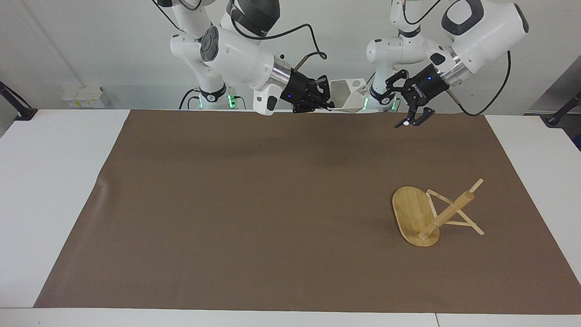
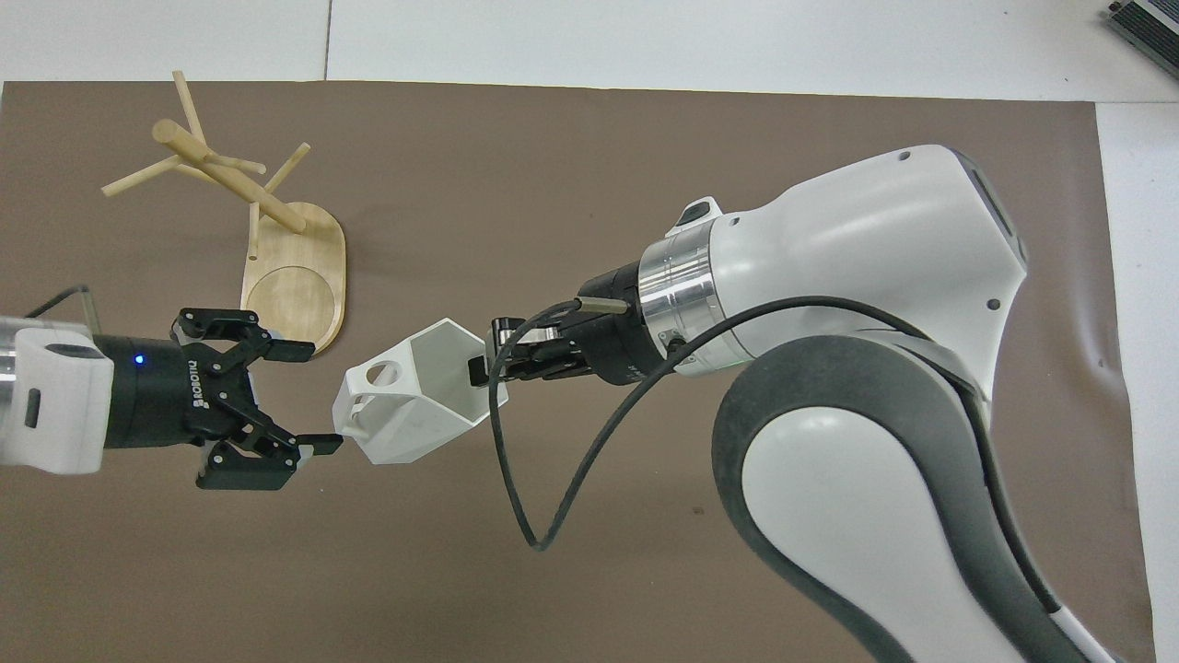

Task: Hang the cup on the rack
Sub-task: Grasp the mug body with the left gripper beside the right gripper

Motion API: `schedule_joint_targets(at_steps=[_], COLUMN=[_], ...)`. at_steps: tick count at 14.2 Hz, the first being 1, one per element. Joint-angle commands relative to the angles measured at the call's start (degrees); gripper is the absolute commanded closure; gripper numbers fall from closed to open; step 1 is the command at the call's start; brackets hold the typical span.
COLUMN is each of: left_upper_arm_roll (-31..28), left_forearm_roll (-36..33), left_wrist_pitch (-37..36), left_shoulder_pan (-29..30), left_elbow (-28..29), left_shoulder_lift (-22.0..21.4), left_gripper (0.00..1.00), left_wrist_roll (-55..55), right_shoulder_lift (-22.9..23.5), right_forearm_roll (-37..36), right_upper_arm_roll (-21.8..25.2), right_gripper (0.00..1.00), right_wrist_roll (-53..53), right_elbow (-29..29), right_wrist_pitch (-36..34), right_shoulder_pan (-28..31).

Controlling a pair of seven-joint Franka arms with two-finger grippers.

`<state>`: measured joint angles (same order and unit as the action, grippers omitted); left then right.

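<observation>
Cup (image 2: 414,391), held in the air by its rim in the clenched right end effector (image 2: 488,359), looks light, rigid and slick; its blocky handle faces the released left end effector (image 2: 309,398), marked ROBOTIQ, just beside it. Farther out on the table (image 2: 645,55) stands the upright rack (image 2: 276,249).

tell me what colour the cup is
White, plain all over; the cup shows best in the overhead view.

cup (image 2: 419,401): matte white plastic | rack (image 1: 420,217): smooth light wood | mat (image 1: 254,218): matt brown
</observation>
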<state>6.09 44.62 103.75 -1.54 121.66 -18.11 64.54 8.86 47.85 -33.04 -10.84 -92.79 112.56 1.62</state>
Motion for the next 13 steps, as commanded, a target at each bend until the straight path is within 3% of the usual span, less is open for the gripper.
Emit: schedule_joint_targets(at_steps=[1, 6, 13], left_upper_arm_roll=[-0.55, -0.73, -3.18], left_forearm_roll=[4.50, 4.68, 4.68], left_wrist_pitch=[2.42, 0.41, -5.83], left_shoulder_pan=[-2.24, -3.56, -1.72], left_elbow=[4.55, 4.55, 4.11], left_shoulder_lift=[-2.55, -2.81, -2.98], left_gripper=[0.00, 0.00, 0.00], left_wrist_roll=[1.38, 8.04, 12.62], right_shoulder_lift=[-0.16, 0.19, 0.36], right_forearm_roll=[1.37, 1.19, -0.56], right_upper_arm_roll=[-2.37, -4.14, -4.05], right_gripper=[1.00, 1.00, 1.00], right_wrist_roll=[-2.50, -4.63, 0.82], right_elbow=[-0.20, -0.29, -0.38], right_wrist_pitch=[2.74, 5.04, 6.44], right_shoulder_pan=[0.75, 0.66, 0.93])
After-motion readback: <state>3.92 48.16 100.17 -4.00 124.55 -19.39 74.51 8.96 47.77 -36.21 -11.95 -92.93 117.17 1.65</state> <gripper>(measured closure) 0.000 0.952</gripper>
